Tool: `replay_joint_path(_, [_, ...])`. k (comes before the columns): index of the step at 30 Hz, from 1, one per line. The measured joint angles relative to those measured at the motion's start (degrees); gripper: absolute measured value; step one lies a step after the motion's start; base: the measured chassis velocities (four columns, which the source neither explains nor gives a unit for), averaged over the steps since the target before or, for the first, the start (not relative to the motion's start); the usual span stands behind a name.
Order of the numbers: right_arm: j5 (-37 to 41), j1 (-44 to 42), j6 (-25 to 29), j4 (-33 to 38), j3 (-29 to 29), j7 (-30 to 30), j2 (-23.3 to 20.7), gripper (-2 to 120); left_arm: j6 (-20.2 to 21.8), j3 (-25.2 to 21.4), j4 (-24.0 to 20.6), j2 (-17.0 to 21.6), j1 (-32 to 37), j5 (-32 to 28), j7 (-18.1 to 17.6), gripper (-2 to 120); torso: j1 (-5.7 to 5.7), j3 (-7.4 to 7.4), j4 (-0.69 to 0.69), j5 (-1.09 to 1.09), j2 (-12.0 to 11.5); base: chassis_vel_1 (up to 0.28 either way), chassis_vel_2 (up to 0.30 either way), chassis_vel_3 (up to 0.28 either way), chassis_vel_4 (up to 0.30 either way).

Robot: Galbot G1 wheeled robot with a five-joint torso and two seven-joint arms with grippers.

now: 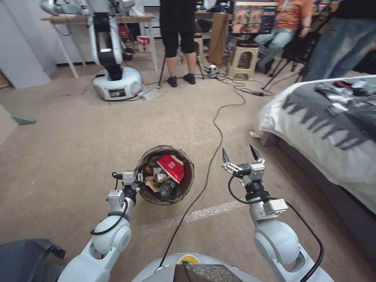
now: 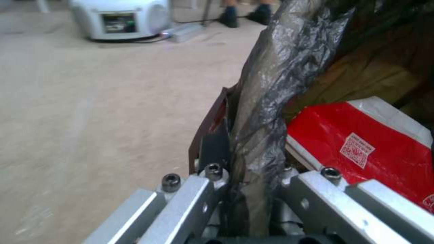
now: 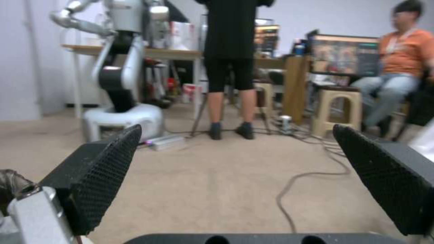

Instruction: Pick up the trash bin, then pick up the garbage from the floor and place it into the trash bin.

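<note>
Litter fills the trash bin [image 1: 184, 187] — left gripper [image 1: 138, 181] jaws pinching its bag-lined rim to carry it; right gripper [image 1: 241, 156] hovers, jaws spread.

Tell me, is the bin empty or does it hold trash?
It holds trash: the bin contains a red packet, a bottle and brown paper.

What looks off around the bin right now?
Little. The left tool is shut on the bin rim, with the liner bunched between its fingers. A red packet lies below the rim. A black cable runs across the floor beside the bin. The right tool is open.
</note>
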Motion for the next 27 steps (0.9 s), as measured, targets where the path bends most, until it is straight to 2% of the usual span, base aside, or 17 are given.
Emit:
replay_joint_path(18, [-0.10,-0.03,0.06,0.10,0.00,0.01,0.36,100,-0.05,0.32,0.19,-0.24,-0.31,0.18,-0.07,4,0.00,0.00,0.00,0.00,0.00,0.122,0.118,0.120,0.117])
replay_joint_path(25, [-0.09,0.35,0.09,-0.08,-0.12,0.13,0.74,100,0.22,0.39,-0.02,0.05,-0.48,0.30,0.02,4,0.00,0.00,0.05,0.00,0.00,0.013,0.015,0.020,0.006])
replay_joint_path(27, [-0.08,0.40,0.09,-0.17,-0.12,0.16,0.80,100,0.37,0.47,-0.27,0.16,-0.51,0.21,0.02,4,0.00,0.00,0.03,0.00,0.00,0.000,0.000,0.000,0.000])
